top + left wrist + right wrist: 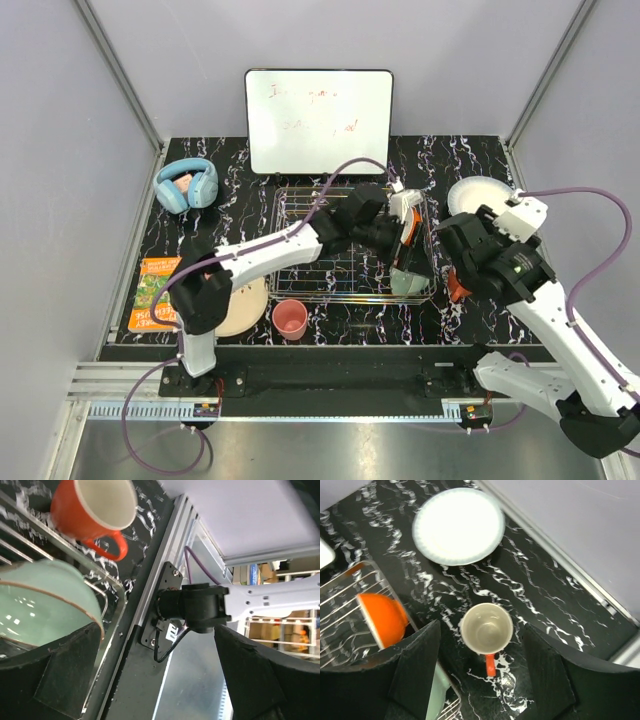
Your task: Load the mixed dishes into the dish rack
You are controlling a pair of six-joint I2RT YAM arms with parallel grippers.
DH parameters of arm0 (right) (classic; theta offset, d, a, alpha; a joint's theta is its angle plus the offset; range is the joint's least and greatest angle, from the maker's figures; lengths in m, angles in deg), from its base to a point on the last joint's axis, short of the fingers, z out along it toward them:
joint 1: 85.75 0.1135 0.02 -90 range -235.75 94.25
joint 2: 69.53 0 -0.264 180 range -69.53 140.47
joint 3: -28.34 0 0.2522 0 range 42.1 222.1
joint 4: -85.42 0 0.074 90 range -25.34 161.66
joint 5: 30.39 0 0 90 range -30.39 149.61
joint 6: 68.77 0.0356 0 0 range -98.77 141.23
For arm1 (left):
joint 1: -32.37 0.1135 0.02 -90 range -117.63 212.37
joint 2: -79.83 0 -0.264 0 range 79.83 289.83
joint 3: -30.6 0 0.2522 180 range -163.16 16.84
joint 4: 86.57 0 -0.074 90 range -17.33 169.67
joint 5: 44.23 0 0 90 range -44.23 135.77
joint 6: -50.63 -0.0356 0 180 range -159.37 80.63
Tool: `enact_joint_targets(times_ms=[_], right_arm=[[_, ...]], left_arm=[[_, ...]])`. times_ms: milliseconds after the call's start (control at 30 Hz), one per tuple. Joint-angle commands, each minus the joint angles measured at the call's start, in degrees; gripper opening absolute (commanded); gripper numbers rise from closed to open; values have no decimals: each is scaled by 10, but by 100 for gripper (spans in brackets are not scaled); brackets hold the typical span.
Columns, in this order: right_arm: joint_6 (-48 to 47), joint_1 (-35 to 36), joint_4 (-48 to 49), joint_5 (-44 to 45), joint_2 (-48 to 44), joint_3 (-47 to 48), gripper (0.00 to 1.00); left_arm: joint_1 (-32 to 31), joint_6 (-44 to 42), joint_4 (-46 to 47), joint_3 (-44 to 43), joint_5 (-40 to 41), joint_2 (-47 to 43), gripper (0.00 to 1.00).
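Observation:
The dish rack (340, 250) holds an orange bowl (404, 236) on edge and a mint-green bowl (409, 284) at its right end. My left gripper (410, 262) is open there. In the left wrist view its left finger (60, 672) is beside the mint-green bowl (45, 607) and nothing is between the fingers. My right gripper (458, 272) is open, hovering over the upright orange mug (486, 628), which stands on the table right of the rack (345, 595). The white plate (458, 526) lies beyond it. The pink cup (290, 318) and the pink plate (245, 305) are at the front left.
A whiteboard (318, 120) stands behind the rack. Light-blue headphones (187, 185) lie at the back left and an orange book (152, 293) at the front left. The left arm stretches across the rack. The table's metal rail (150, 590) runs close to the mug.

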Motion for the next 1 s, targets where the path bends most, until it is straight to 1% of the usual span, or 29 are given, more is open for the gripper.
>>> enact_joint_targets(times_ms=[0, 33, 67, 100, 133, 167, 200, 233, 267, 300, 333, 367, 400, 433, 467, 533, 567, 600, 633, 667, 700, 733, 800, 833, 900, 967], right_arm=[[32, -68, -26, -1, 2, 23, 75], [29, -101, -26, -16, 9, 21, 76], [24, -121, -23, -27, 12, 19, 77], [3, -140, 4, -40, 17, 17, 77], [-13, -159, 29, -80, 16, 8, 78], [-46, -215, 88, -109, 14, 1, 79], [-58, -247, 117, -143, 15, -7, 79], [-66, -285, 144, -219, 17, -25, 79], [-73, -350, 195, -256, 20, -34, 78], [-76, -374, 217, -292, 34, -54, 78], [-73, -412, 234, -356, 43, -62, 78], [-66, -454, 259, -384, 53, -69, 78], [-60, -468, 268, -405, 71, -78, 78], [-59, -477, 278, -432, 79, -83, 78], [-54, -484, 298, -439, 83, -86, 78], [-52, -504, 320, -464, 92, -99, 78], [-50, -512, 346, -478, 93, -103, 79], [-47, -525, 355, -506, 103, -109, 79], [-43, -529, 363, -517, 110, -111, 79], [-35, -533, 374, -527, 118, -114, 79], [-30, -537, 381, -544, 132, -122, 79], [-25, -544, 389, -550, 137, -128, 79], [-11, -553, 414, -572, 149, -150, 79], [-5, -558, 429, -576, 152, -158, 79], [-4, -562, 438, -576, 159, -174, 79], [-4, -564, 442, -575, 162, -186, 79]], left_arm=[[6, -102, -40, -50, 8, -63, 99], [6, -121, -74, -58, 12, -67, 99], [6, -160, -91, -74, 22, -72, 99], [6, -184, -126, -81, 29, -84, 99], [6, -210, -147, -89, 37, -91, 99], [6, -274, -169, -101, 51, -99, 99], [6, -309, -217, -105, 59, -115, 99], [6, -349, -248, -119, 59, -121, 99], [6, -438, -284, -127, 64, -125, 99], [6, -463, -344, -132, 88, -131, 99], [6, -475, -365, -130, 124, -136, 99], [14, -497, -382, -125, 172, -142, 99], [24, -499, -395, -114, 186, -163, 99], [36, -496, -392, -83, 195, -179, 99], [66, -478, -389, -69, 217, -195, 99], [91, -465, -385, -53, 264, -231, 99], [118, -474, -388, -49, 288, -254, 99], [134, -474, -388, -43, 294, -266, 99], [152, -474, -386, -32, 293, -278, 99], [191, -473, -385, -28, 279, -293, 99], [210, -469, -385, -25, 275, -298, 99], [247, -465, -387, -19, 270, -302, 99], [280, -460, -389, -8, 247, -313, 99], [308, -456, -389, 5, 240, -319, 99], [332, -458, -389, 21, 233, -324, 99], [370, -460, -389, 28, 222, -332, 99]])
